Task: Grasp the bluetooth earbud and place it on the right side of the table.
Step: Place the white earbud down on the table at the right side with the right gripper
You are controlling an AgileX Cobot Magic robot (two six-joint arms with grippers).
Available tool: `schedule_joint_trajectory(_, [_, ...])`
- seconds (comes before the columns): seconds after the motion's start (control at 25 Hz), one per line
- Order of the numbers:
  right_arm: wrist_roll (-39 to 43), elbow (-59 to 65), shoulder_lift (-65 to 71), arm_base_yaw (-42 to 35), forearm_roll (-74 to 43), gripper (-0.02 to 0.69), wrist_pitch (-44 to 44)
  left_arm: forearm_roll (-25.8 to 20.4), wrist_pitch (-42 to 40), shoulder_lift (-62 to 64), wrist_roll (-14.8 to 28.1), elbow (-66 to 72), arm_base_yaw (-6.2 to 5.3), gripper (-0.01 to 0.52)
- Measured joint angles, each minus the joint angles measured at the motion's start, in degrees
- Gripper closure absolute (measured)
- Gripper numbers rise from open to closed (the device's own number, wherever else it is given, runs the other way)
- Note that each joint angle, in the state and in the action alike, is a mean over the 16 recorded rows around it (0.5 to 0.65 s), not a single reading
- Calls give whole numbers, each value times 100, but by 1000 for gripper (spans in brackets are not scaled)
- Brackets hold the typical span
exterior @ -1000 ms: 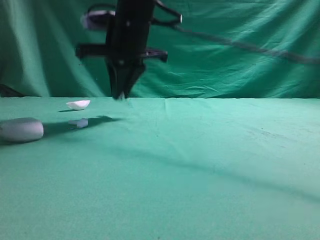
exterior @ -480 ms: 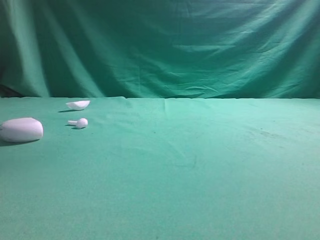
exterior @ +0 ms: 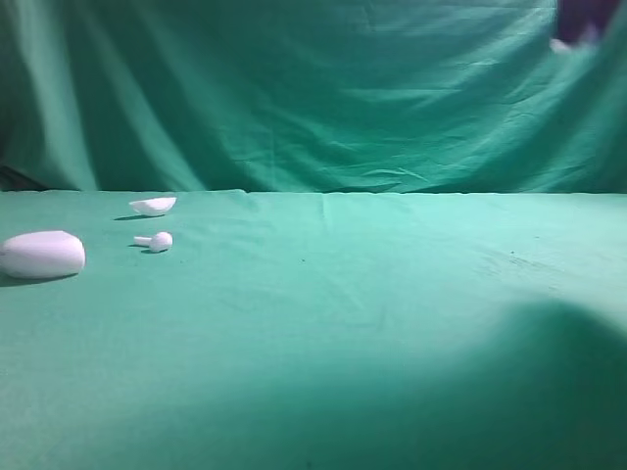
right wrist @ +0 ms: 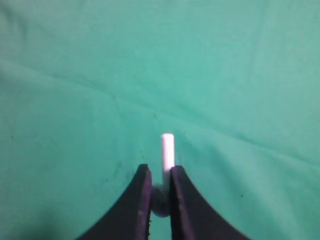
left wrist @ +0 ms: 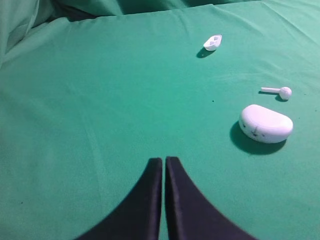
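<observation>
Obstacles sit only at the far left of the table (exterior: 323, 323): an oval case (exterior: 42, 254), a loose earbud (exterior: 155, 240) and what may be a lid (exterior: 153, 205); centre and right lie bare

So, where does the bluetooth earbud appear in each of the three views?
Exterior high: the bluetooth earbud is a white speck in the top right corner, held in the air.
Left wrist: not in it.
Right wrist: low centre, clamped in the right gripper, stem pointing up the picture.
Shared landmark: the right gripper, which is the dark shape in the exterior high corner.
</observation>
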Motion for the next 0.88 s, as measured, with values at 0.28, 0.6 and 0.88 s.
schedule_joint_trajectory(0.28, [295,2682,-694,-659,19,577,-1496,0,0,0,0,0,0,514])
schedule_joint_trajectory(0.6, [351,3890,-272,-971,212,577,-2878,0,0,0,0,0,0,514])
schedule_joint_trajectory(0.88, [266,3942,205,-983,333,526,-3330,0,0,0,0,0,0,514])
